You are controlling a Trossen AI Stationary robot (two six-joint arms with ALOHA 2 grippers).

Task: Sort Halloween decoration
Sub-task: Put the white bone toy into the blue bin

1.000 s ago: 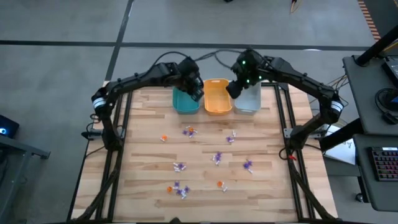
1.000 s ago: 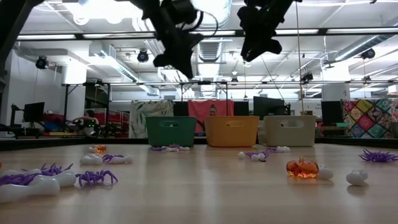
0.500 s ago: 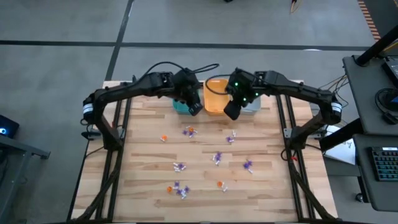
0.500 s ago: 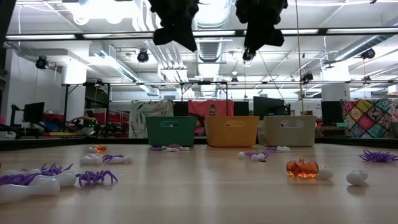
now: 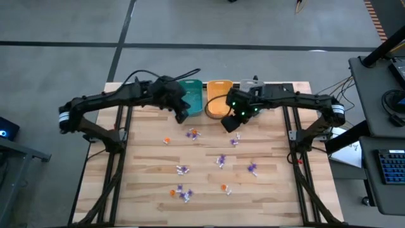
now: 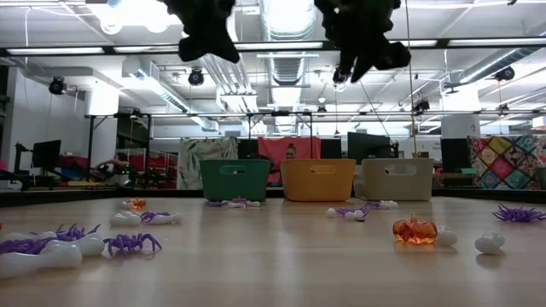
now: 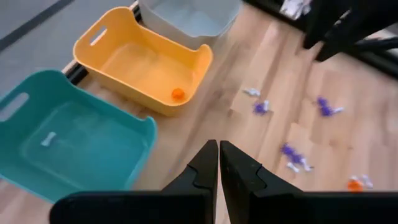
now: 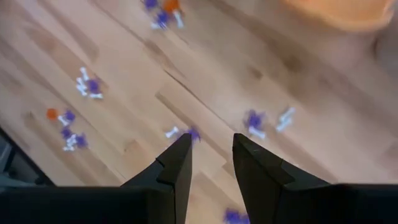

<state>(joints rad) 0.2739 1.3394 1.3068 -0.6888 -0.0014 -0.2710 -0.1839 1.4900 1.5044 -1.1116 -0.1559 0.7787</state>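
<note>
The Halloween decoration lies scattered over the wooden table: purple and white trinkets [image 5: 221, 160], [image 5: 182, 169], an orange and purple cluster [image 5: 192, 133], and an orange piece [image 5: 167, 140]. My left gripper [image 5: 182, 116] hangs shut and empty over the bare wood just in front of the teal bin [image 7: 74, 143]. My right gripper [image 5: 228, 123] hangs open above the table in front of the orange bin [image 5: 217, 98], its fingers [image 8: 177, 165] pointing steeply down with nothing between them. A white piece [image 7: 46, 140] lies in the teal bin and an orange one [image 7: 178, 94] in the orange bin.
Three bins stand side by side at the far edge: teal, orange and grey [image 7: 186, 15], the grey one mostly hidden under my right arm in the high view. More trinkets lie near the front edge [image 5: 180, 191], [image 5: 224, 187], [image 5: 252, 168]. Bare wood lies between the clusters.
Both grippers have left the space above the bins and come toward the table's near edge. The left one also went toward the left edge and rose a little. The right one sank and rolled about its own axis. No trinket has moved.
</note>
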